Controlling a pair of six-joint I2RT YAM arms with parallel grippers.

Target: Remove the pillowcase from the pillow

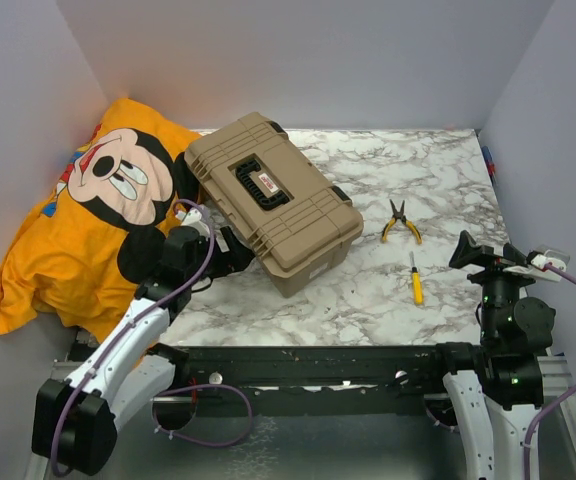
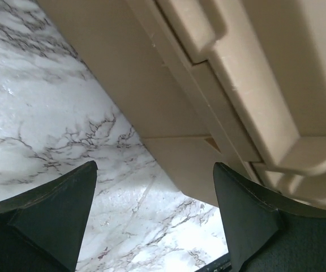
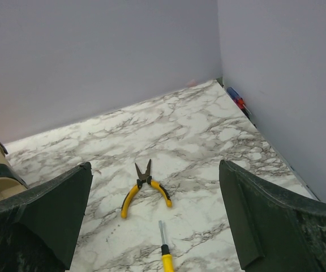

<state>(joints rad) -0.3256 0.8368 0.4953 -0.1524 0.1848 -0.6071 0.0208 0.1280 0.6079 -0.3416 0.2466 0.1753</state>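
The orange-yellow pillowcase (image 1: 78, 230) with the Mickey Mouse face lies at the far left, propped against the left wall; it covers the pillow, whose white fabric is hidden. My left gripper (image 1: 230, 252) is open and empty, low over the table between the pillowcase's right edge and the tan toolbox. In the left wrist view its gripper (image 2: 154, 209) shows only marble and the toolbox side between the fingers. My right gripper (image 1: 468, 250) is open and empty at the right, raised above the table; in the right wrist view the gripper (image 3: 154, 218) frames the hand tools.
A tan toolbox (image 1: 268, 195) (image 2: 219, 85) lies diagonally mid-table, touching the pillowcase. Yellow-handled pliers (image 1: 400, 222) (image 3: 143, 187) and a yellow screwdriver (image 1: 415, 280) (image 3: 164, 249) lie right of it. A red-blue object (image 3: 236, 100) lies by the right wall. Walls enclose three sides.
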